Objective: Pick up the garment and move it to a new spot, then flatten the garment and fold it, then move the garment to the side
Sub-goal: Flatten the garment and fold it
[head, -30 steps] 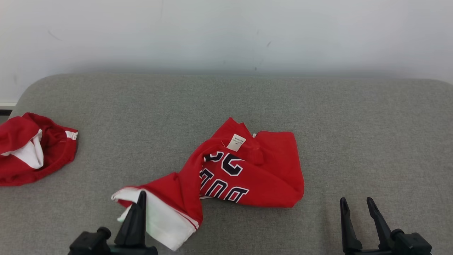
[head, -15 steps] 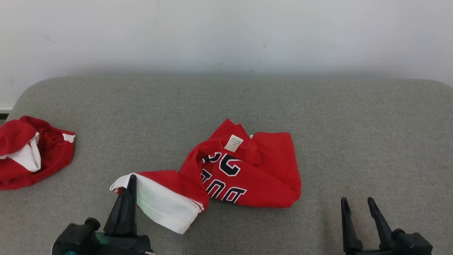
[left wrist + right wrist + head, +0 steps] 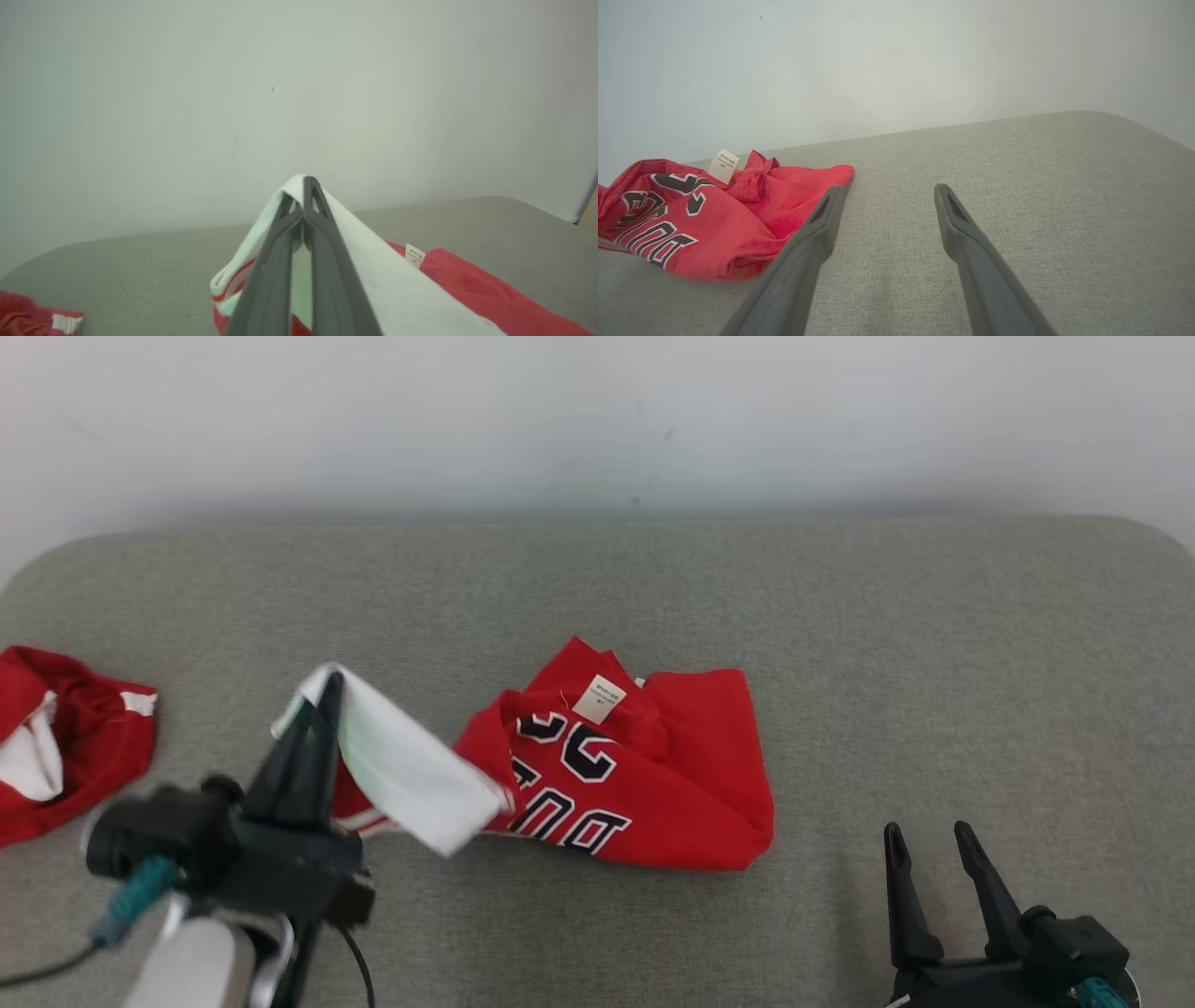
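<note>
Here, the red garment (image 3: pixel 653 784), lying mid-frame, is pinched at its white edge by the closed left gripper (image 3: pixel 325 695); the right gripper (image 3: pixel 927 835), lower right, is seen open, empty.

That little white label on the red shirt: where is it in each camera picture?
Head view: white label near the middle, at the garment's far edge.
Left wrist view: label lower right, on red cloth.
Right wrist view: label at left, mid-height.
Shared landmark: the grey cushion under the garment.
</note>
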Robot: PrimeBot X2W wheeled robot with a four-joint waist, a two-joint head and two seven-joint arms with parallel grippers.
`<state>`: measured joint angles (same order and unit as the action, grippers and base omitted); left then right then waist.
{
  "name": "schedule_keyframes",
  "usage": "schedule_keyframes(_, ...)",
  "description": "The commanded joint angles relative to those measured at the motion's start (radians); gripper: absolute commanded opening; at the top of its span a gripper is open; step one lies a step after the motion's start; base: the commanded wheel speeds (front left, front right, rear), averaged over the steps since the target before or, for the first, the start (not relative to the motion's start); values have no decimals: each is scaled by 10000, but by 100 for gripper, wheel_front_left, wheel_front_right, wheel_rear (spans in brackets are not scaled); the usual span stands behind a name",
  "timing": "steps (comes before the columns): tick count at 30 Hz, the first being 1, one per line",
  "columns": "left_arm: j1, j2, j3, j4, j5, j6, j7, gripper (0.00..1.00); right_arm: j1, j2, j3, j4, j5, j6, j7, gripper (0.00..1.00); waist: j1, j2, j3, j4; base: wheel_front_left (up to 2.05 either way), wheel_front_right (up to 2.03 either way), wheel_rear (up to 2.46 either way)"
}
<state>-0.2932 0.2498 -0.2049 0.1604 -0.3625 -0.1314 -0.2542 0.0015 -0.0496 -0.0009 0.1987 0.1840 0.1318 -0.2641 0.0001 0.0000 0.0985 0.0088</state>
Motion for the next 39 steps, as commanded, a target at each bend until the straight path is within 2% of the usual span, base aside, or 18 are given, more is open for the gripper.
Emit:
schedule_keyframes(1,-575,244,-77,132,-130,24,39,0,-172,-14,7,-42,86,-23,-7,100,-1,0,399,-430,0,0,0)
schedule_keyframes(5,-1874,939,-351,607,-360,24,247,0,-462,-13,82,-61,207,-23,-7,100,-1,0,873,-927,0,0,0)
schedule_keyframes(12,-4028,1745,-917,1849,-841,26,561,0,-885,-14,45,-54,403,-23,-7,100,-1,0,1660,-1618,0,0,0)
schedule_keyframes(20,-6056,2168,-1457,4074,-1686,24,590,0,-1457,-10,128,-56,568,-23,-7,100,-1,0,2363,-2250,0,0,0)
schedule_keyframes(25,-6806,2125,-2068,5524,-1995,24,476,0,-1623,-11,132,-78,586,-23,-7,100,-1,0,2542,-2400,0,0,0)
schedule_keyframes(26,-6930,2121,-2176,5786,-2046,24,414,16,-1627,-11,131,-77,578,-23,-7,100,-1,0,2548,-2405,0,0,0)
schedule_keyframes(27,-7031,2095,-2276,5959,-2086,24,335,42,-1618,-10,121,-79,566,-23,-7,100,-1,0,2545,-2400,0,0,0)
schedule_keyframes(28,-7074,2047,-2366,6131,-2129,24,243,100,-1591,-10,103,-80,551,-23,-7,100,-1,0,2530,-2384,0,0,0)
schedule_keyframes(35,-6931,1994,-2605,6298,-2147,24,-98,100,-1322,-14,-54,-25,467,-23,-7,100,-1,0,2215,-2022,0,0,0)
schedule_keyframes(39,-6382,2050,-2045,5597,-1989,119,-113,100,-1168,-11,-43,13,394,-23,-7,100,-1,0,1914,-1708,0,0,0)
